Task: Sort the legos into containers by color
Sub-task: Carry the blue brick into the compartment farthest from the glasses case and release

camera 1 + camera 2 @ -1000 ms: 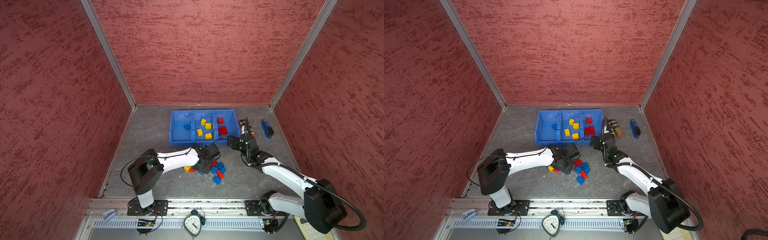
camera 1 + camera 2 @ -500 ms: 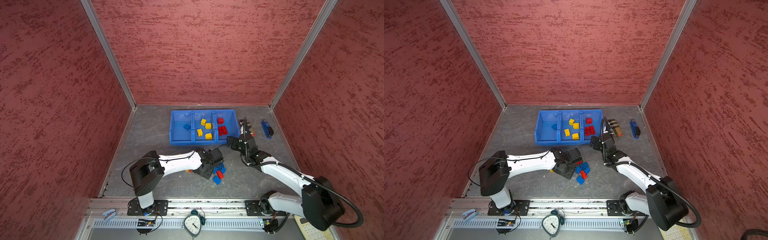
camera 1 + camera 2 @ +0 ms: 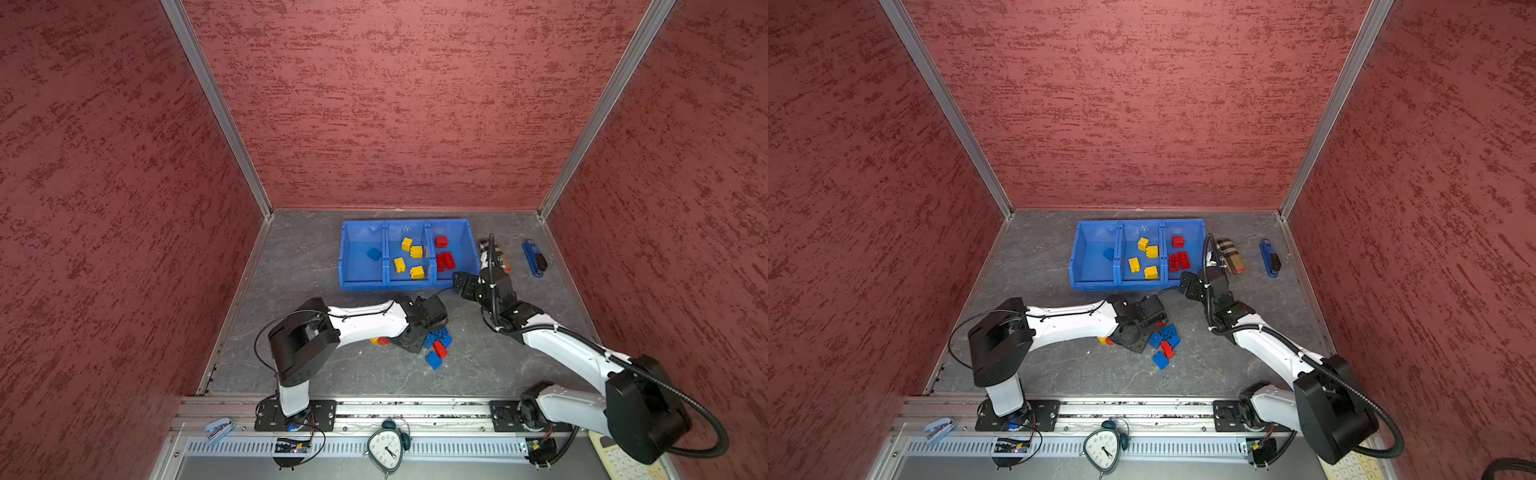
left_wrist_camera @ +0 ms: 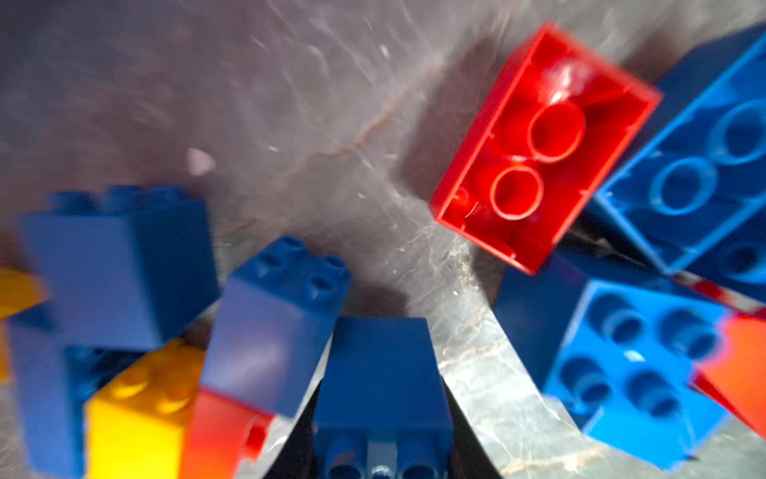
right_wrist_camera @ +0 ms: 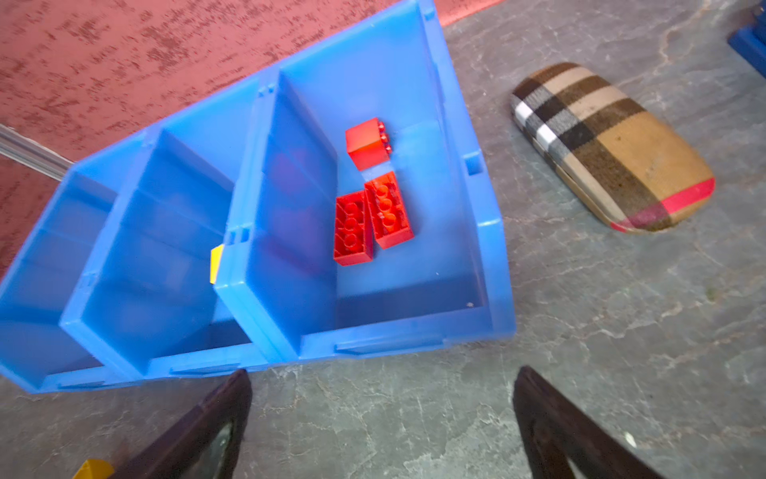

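Pinching a blue lego (image 4: pixel 381 385) by two opposite sides, the left fingers (image 4: pixel 464 464) reach down into the loose pile (image 3: pixel 436 345) on the bench (image 3: pixel 316 266). Whether the lego is off the surface I cannot tell. More legos lie packed close around those fingers. A blue one (image 4: pixel 282 323) leans just beside the held one, with a yellow one (image 4: pixel 136 410) and a further blue one (image 4: pixel 120 265) past it on that side. On the opposite side sits a blue one, studs up (image 4: pixel 634 361). Just ahead of the fingertips a red lego (image 4: pixel 543 145) lies hollow side up, touching a bigger blue one (image 4: pixel 700 174) that is also hollow side up.

The right fingers (image 5: pixel 199 431) stand spread wide with nothing between them, over bare bench just short of the near wall of the bins (image 5: pixel 493 232). The bin straight ahead of them holds three red legos (image 5: pixel 373 211): two lie side by side and touching, and the third is apart toward the far wall. The middle bin, next along toward the left fingers' side, holds four yellow legos (image 3: pixel 409 257). The end bin, farthest from the right fingers, holds a single blue one (image 3: pixel 374 254). On the other side of the right fingers, near the bins but not touching them, lies a plaid case (image 5: pixel 613 153), and beyond it a stapler (image 3: pixel 535 258). In both top views the pile lies apart from the bins.
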Robot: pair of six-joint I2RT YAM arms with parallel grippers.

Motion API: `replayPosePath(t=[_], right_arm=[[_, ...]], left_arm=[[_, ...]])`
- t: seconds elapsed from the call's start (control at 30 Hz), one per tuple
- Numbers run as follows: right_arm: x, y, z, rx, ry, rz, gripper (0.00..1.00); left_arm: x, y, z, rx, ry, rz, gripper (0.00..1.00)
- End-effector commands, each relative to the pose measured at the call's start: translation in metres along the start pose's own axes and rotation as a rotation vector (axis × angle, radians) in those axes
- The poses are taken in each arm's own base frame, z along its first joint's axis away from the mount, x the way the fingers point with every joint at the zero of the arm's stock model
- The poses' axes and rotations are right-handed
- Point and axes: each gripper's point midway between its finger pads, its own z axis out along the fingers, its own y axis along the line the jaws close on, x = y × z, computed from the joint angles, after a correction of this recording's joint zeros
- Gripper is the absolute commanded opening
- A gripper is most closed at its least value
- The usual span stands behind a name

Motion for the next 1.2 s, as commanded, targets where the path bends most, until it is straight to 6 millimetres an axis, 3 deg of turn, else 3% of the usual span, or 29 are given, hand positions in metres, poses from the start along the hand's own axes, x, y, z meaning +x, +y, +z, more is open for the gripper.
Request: replayPosePath(t=[0.0,0.07,0.17,0.27,0.4,0.5,0.63,0.7,0.77,0.83,0.97,1.1,1.17], right_arm=[[-0.017,0.016,-0.009,-0.079,-0.065,-0.010,0.99],[-0.024,0.020,-0.012,-0.094,-0.092,-0.015,0.99],[-0.033,0.026,-0.016,-0.123,-0.129,-0.025,0.99],[-0.041,0.032,-0.020,-0.152,-0.162,-0.026,0.99],[-0.047,0.040,-0.024,-0.189,-0.174,-0.042,0.99],[-0.046,0.042,-0.026,-0.191,-0.155,-0.052,0.99],[-0.040,0.038,-0.028,-0.165,-0.112,-0.063,0.99],[-0.034,0.035,-0.029,-0.157,-0.087,-0.073,0.99],[-0.026,0.035,-0.028,-0.165,-0.048,-0.092,0.99],[-0.017,0.039,-0.028,-0.188,0.000,-0.114,0.99],[0.004,0.047,-0.027,-0.240,0.111,-0.145,0.99],[0.018,0.052,-0.027,-0.246,0.197,-0.173,0.99],[0.034,0.057,-0.028,-0.273,0.277,-0.247,0.99]], left_arm=[[-0.036,0.011,-0.058,0.032,-0.233,-0.064,0.24],[-0.054,0.033,-0.089,0.008,-0.341,-0.110,0.25],[-0.078,0.108,-0.118,-0.164,-0.447,-0.238,0.29],[-0.098,0.179,-0.112,-0.227,-0.457,-0.384,0.29],[-0.142,0.221,-0.091,-0.203,-0.511,-0.450,0.29],[-0.172,0.233,-0.069,-0.227,-0.484,-0.433,0.30],[-0.193,0.245,-0.035,-0.280,-0.401,-0.428,0.31],[-0.198,0.246,-0.024,-0.297,-0.358,-0.419,0.34],[-0.202,0.246,-0.021,-0.308,-0.337,-0.413,0.45],[-0.203,0.242,-0.029,-0.294,-0.355,-0.414,0.59],[-0.200,0.228,-0.065,-0.220,-0.447,-0.410,0.83],[-0.182,0.219,-0.100,-0.169,-0.507,-0.423,0.93],[-0.172,0.201,-0.115,-0.086,-0.557,-0.398,0.98]])
